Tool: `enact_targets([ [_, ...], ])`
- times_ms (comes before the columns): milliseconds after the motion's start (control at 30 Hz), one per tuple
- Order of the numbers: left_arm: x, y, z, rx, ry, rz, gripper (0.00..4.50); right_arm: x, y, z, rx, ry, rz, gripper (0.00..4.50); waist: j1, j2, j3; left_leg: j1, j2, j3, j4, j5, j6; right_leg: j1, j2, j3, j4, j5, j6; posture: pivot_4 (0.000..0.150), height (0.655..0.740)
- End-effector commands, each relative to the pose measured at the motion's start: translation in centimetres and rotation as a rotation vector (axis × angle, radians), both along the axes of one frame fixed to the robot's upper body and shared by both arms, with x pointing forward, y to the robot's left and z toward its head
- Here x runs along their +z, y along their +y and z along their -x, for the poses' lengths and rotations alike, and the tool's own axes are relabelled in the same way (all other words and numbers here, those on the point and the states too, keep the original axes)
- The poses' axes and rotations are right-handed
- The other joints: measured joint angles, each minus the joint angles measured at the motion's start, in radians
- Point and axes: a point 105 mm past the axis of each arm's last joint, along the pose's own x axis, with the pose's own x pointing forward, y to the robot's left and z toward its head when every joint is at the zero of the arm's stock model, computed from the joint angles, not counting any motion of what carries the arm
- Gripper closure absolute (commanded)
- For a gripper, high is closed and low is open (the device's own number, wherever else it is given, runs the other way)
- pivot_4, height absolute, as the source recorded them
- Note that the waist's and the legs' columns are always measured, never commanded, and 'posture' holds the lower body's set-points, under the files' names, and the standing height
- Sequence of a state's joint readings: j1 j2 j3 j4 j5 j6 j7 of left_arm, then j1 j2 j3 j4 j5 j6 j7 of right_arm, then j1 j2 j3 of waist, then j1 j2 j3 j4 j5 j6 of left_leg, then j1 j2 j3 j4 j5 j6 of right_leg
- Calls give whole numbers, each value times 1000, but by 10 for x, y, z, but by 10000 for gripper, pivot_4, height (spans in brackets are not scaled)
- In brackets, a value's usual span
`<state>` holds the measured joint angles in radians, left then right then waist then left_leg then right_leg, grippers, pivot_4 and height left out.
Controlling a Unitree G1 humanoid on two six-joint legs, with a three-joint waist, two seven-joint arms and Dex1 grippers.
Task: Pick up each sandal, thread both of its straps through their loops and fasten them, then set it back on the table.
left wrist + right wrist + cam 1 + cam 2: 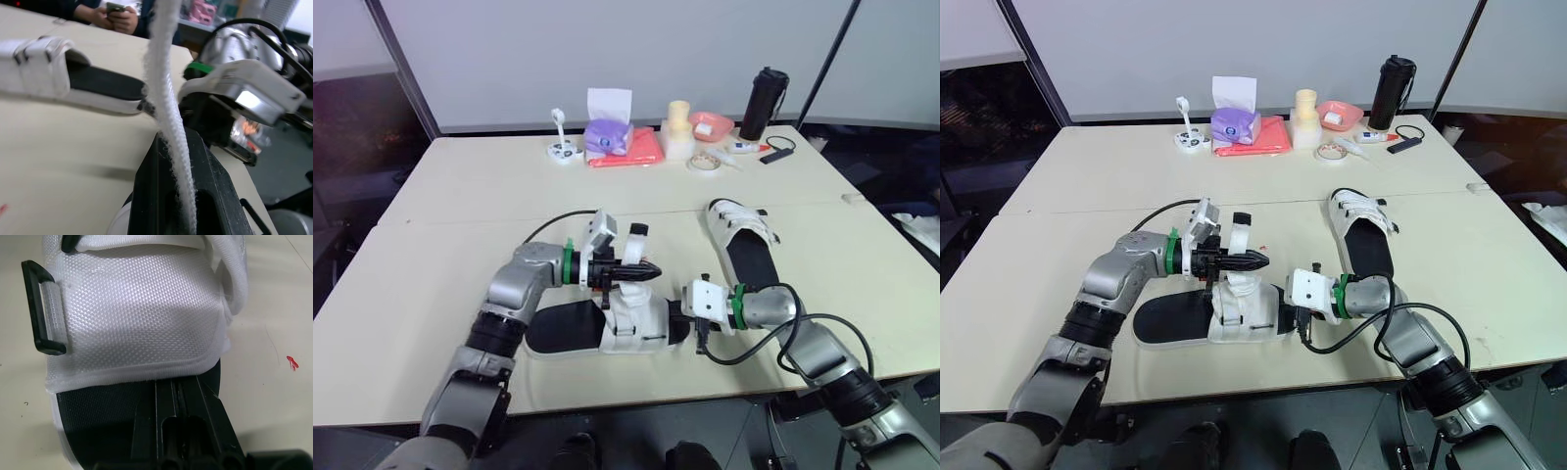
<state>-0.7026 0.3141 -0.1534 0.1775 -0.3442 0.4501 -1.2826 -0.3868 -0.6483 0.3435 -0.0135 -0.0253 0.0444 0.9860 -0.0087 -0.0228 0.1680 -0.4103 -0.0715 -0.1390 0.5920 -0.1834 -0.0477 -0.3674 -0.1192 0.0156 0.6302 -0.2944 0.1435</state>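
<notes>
Pinching shut, left pincer [652, 269] held white fabric strap [638, 235] upright | right pincer [682, 312] clamped black-soled white sandal [570, 328] | near counter [460, 196] edge

This looks like an office or a meeting room used for tests. Two pale worktops [460, 196] stand pushed together in front of plain light wall panels [607, 49] with dark frames. At the far edge lie small everyday things: a tissue box [608, 132], a roll of tape [705, 164], a black bottle [763, 103]. Beyond the worktop, in the left wrist view, a person's hands [120, 17] hold a phone.
</notes>
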Motion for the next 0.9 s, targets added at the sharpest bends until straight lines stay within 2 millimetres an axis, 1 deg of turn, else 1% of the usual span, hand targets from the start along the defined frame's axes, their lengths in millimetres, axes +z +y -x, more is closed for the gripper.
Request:
enact_targets([
  [33,12,-5,15,-67,-185,-25,44763,-38,-19,6,-62,130,115,45000,0,0,0,0,0,0,0,0,0,0,0,0,0,0,0,1500,7400],
  [167,-1,-10,28,-121,-344,-98,44763,-39,-19,7,-57,131,119,45000,0,1,-1,0,0,0,0,0,0,0,0,1,0,0,-1,1500,7400],
  [300,-13,-14,41,-169,-423,-128,44763,-39,-18,9,-51,136,122,45000,0,1,-1,0,0,0,0,0,0,0,0,1,0,-2,-3,1500,7400],
  [400,-19,-16,52,-203,-445,-131,44763,-40,-19,10,-47,140,125,45000,0,1,-1,0,0,0,0,0,0,0,0,1,0,-2,-3,1500,7400],
  [500,-21,-19,66,-251,-465,-112,44763,-42,-19,13,-38,146,134,45000,0,2,-1,0,1,0,0,0,0,0,0,1,0,-2,-4,1500,7400],
  [700,-23,-21,76,-307,-476,-121,44763,-44,-21,13,-25,153,153,45000,2,2,-1,0,1,0,0,0,0,0,0,1,0,-2,-4,1500,7400],
  [800,-26,-23,84,-351,-462,-126,36026,-44,-23,12,-20,153,163,45000,3,2,-1,0,0,0,0,0,0,0,0,1,0,-2,-4,1500,7400],
  [833,-26,-23,86,-361,-458,-127,31986,-44,-24,12,-20,153,164,45000,4,2,-1,0,0,0,0,0,1,0,0,1,-1,-2,-4,1500,7400],
  [867,-27,-24,87,-370,-455,-130,26147,-44,-24,12,-21,153,166,45000,4,2,-1,0,0,0,0,0,1,0,0,1,-1,-2,-4,1500,7400],
  [900,-27,-22,90,-390,-449,-134,21405,-45,-25,11,-19,153,172,45000,4,2,-1,0,0,0,0,0,1,0,0,1,-1,-2,-4,1500,7400],
])
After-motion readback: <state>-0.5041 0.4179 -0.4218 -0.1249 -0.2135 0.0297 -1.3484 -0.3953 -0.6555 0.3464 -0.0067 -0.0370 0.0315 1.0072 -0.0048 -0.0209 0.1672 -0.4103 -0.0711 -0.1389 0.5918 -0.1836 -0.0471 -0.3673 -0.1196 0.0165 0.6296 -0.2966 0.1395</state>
